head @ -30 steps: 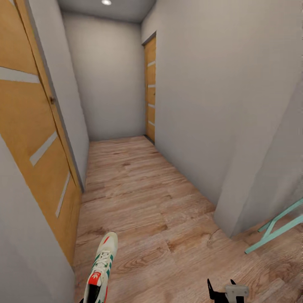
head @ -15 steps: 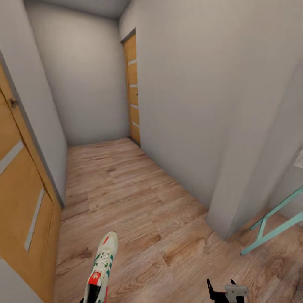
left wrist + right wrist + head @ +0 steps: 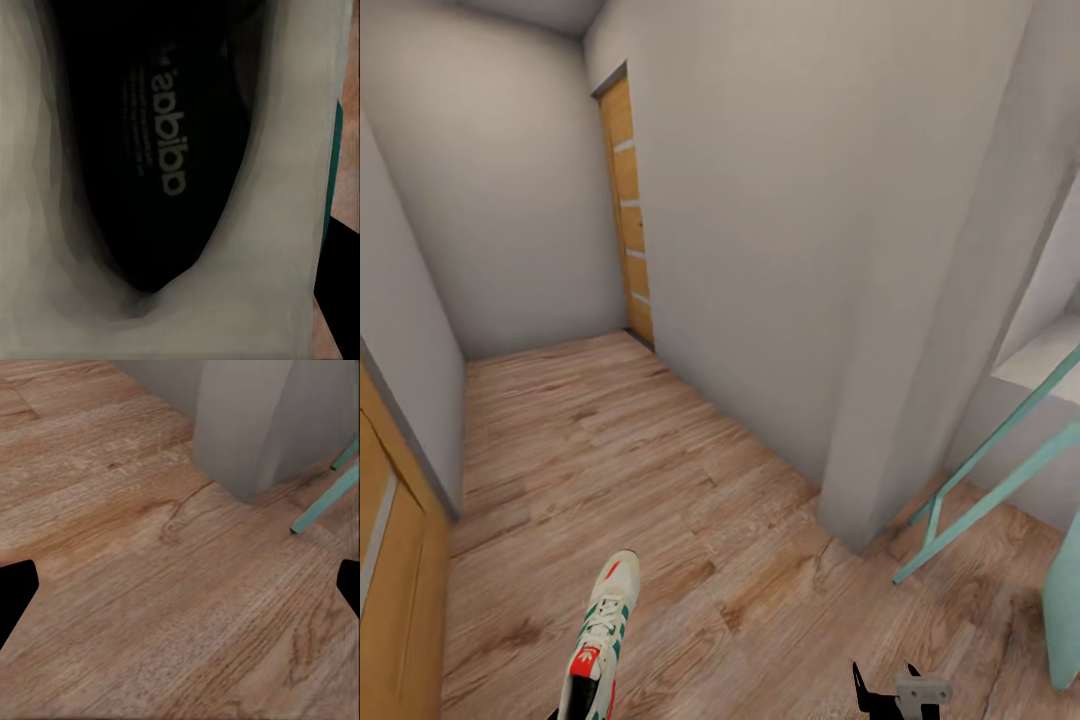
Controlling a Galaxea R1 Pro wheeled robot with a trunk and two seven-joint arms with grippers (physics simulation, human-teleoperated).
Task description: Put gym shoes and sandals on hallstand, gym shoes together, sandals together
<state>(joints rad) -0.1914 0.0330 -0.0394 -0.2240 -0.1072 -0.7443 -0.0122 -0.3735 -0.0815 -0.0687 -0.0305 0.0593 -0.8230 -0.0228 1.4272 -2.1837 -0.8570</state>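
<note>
One gym shoe point(image 3: 600, 640), white with green stripes and a red-orange tongue, hangs above the corridor floor point(image 3: 610, 470) at the head view's lower left, toe pointing away. My left gripper is shut on its heel end and is mostly hidden by the shoe. The left wrist view looks into the shoe's black insole point(image 3: 161, 150) and pale lining, with a dark finger point(image 3: 343, 300) beside the shoe's wall. My right gripper point(image 3: 890, 692) is open over bare planks, its fingertips point(image 3: 15, 592) spread wide apart. The sandals and the hallstand are out of view.
A narrow corridor runs ahead to a grey end wall. A wooden door point(image 3: 628, 220) stands on the right wall and another door's edge point(image 3: 385, 600) at near left. A wall corner point(image 3: 880, 480) juts in at right, with teal frame legs point(image 3: 980, 480) beyond it.
The whole head view has swung to the right: the left door has slid almost out of the picture and more of the teal frame shows. Shoe and grippers keep their places in the picture.
</note>
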